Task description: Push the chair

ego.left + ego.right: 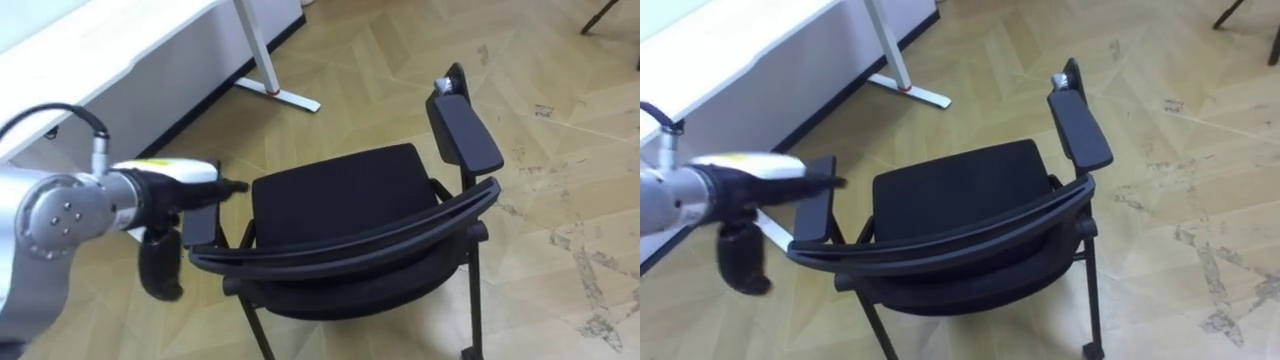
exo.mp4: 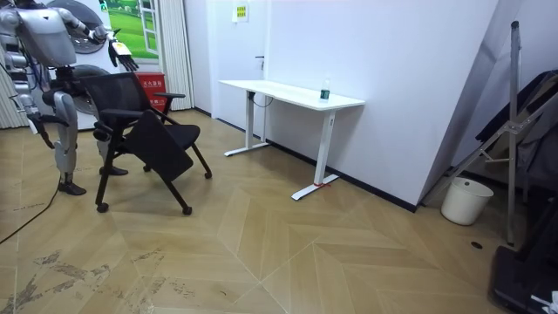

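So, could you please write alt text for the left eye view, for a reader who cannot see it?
A black chair stands on a wooden floor, seen from above and behind its curved backrest. The robot's left hand, fingers straight, reaches in from the left above the chair's left armrest. A white desk stands at upper left.

Nothing here can be read. A small yellow notice on the white wall, a red placard behind the black mesh-backed armchair and a green poster above it carry marks too small to make out.
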### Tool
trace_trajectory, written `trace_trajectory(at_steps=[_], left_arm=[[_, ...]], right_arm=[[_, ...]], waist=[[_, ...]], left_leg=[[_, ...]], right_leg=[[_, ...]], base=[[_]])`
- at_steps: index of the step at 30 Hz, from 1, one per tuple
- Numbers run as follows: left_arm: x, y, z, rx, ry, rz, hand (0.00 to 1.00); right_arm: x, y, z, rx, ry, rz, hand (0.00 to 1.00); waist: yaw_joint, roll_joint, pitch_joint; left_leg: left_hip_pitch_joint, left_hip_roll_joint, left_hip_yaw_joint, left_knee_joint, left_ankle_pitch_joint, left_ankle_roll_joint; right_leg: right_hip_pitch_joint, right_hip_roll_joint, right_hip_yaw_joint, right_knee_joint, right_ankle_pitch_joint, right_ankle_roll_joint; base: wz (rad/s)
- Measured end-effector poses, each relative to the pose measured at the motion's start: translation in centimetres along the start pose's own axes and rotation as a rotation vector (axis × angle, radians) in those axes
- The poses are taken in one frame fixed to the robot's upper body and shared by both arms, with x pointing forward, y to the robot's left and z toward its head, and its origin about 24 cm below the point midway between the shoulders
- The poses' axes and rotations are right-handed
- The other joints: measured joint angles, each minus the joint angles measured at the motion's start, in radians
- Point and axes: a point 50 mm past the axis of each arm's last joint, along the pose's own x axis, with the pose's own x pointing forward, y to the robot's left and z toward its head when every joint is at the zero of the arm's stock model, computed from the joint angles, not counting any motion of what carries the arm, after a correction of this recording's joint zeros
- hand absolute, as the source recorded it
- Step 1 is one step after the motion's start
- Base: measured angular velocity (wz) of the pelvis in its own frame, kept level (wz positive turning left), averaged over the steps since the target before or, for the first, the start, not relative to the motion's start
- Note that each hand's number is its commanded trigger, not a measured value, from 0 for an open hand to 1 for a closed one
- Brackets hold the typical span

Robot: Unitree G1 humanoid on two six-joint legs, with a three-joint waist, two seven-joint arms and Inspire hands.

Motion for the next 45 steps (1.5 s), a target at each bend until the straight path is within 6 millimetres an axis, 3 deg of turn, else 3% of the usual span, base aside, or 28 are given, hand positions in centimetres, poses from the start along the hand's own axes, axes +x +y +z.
trace_trajectory(at_steps=[5, 14, 20, 27, 33, 35, 37, 41, 43, 45], left_arm=[[1.1, -1.0, 0.2, -0.087, -0.098, -0.07, 0.0], [1.8, -1.4, 0.6, -0.13, -0.136, -0.06, 0.0], [3.6, -2.7, 0.2, -0.215, -0.139, -0.057, 0.0], [4.2, -2.6, 0.4, -0.224, -0.13, 0.015, 0.0], [5.7, -3.5, 0.2, -0.268, -0.09, 0.047, 0.0], [6.5, -3.8, 0.0, -0.284, -0.071, 0.06, 0.0], [6.8, -3.9, -0.1, -0.295, -0.078, 0.067, 0.0], [7.3, -4.0, -0.4, -0.317, -0.081, 0.097, 0.0], [7.7, -4.3, -0.6, -0.337, -0.072, 0.099, 0.02], [8.0, -4.4, -0.7, -0.354, -0.065, 0.106, 0.03]], right_arm=[[0.1, 0.5, 0.8, 0.0, -0.019, -0.002, 0.0], [0.1, 0.8, 1.2, -0.007, -0.029, 0.0, 0.0], [0.1, 0.8, 1.1, 0.009, -0.028, -0.002, 0.0], [0.1, 0.6, 0.9, 0.044, -0.025, -0.022, 0.0], [0.2, 1.1, 0.4, 0.048, -0.013, -0.011, 0.0], [0.2, 1.7, 0.0, 0.051, -0.006, -0.01, 0.0], [0.3, 2.0, -0.2, 0.052, -0.003, -0.007, 0.0], [0.3, 2.1, 0.3, 0.067, -0.025, -0.008, 0.0], [0.3, 2.1, 0.6, 0.098, -0.041, -0.006, 0.0], [0.2, 2.3, 0.9, 0.11, -0.055, 0.002, 0.0]], waist=[[-0.023, -0.012, 0.0101], [-0.032, 0.004, 0.008], [-0.049, 0.001, 0.0108], [-0.053, -0.008, 0.0151], [-0.054, -0.052, 0.0133], [-0.055, -0.07, 0.0067], [-0.053, -0.081, 0.0076], [-0.053, -0.085, 0.0077], [-0.054, -0.074, 0.0004], [-0.054, -0.067, 0.0001]], left_leg=[[-0.001, -0.001, 0.004, 0.002, -0.002, 0.002], [-0.005, -0.003, 0.017, 0.019, -0.017, 0.006], [-0.002, -0.003, 0.018, 0.016, -0.017, 0.006], [-0.001, -0.003, 0.033, 0.01, -0.017, 0.006], [-0.002, -0.002, 0.046, 0.0, -0.017, 0.007], [-0.004, -0.002, 0.046, 0.0, -0.017, 0.007], [-0.007, -0.001, 0.047, 0.001, -0.017, 0.007], [-0.012, -0.001, 0.044, 0.002, -0.017, 0.007], [-0.011, 0.0, 0.043, 0.002, -0.017, 0.008], [-0.007, 0.0, 0.044, 0.001, -0.015, 0.01]], right_leg=[[-0.002, -0.001, 0.004, -0.002, 0.0, 0.001], [-0.002, -0.007, 0.01, -0.001, -0.002, 0.007], [-0.002, -0.007, 0.014, -0.002, -0.002, 0.007], [-0.017, -0.009, 0.032, 0.001, -0.003, 0.009], [-0.031, -0.011, 0.046, 0.002, -0.003, 0.01], [-0.031, -0.01, 0.049, 0.006, -0.002, 0.011], [-0.037, -0.009, 0.053, 0.013, -0.002, 0.011], [-0.041, -0.007, 0.054, 0.015, 0.001, 0.011], [-0.041, -0.006, 0.058, 0.016, 0.004, 0.011], [-0.04, -0.006, 0.064, 0.019, 0.004, 0.011]], base=[[0.0], [-0.03], [0.0], [-0.07], [-0.06], [0.0], [0.0], [0.01], [-0.02], [-0.05]])
